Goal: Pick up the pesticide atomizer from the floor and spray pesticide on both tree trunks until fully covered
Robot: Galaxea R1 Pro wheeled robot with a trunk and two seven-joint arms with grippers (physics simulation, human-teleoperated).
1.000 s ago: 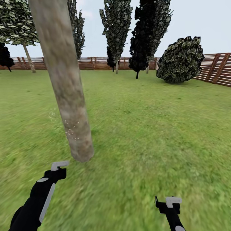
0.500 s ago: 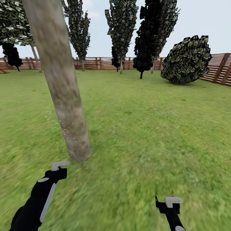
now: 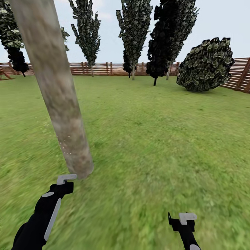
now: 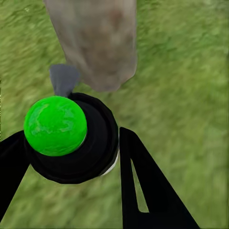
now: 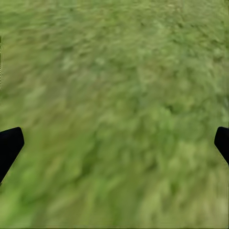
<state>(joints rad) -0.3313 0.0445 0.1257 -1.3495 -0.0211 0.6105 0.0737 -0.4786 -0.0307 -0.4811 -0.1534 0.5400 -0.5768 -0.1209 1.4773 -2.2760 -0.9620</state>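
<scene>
One thick trunk (image 3: 59,104), two hands (image 3: 66,178)

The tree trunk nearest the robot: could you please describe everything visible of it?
The trunk is a thick, smooth, bare cylinder, pale grey-beige mottled with brown and greenish patches, with a few tiny pale specks low down. It leans in the head view, its top running out of frame at upper left, and its base meets the lawn. The left gripper, holding a black atomizer with a green cap, sits just short of its base, not touching.
</scene>
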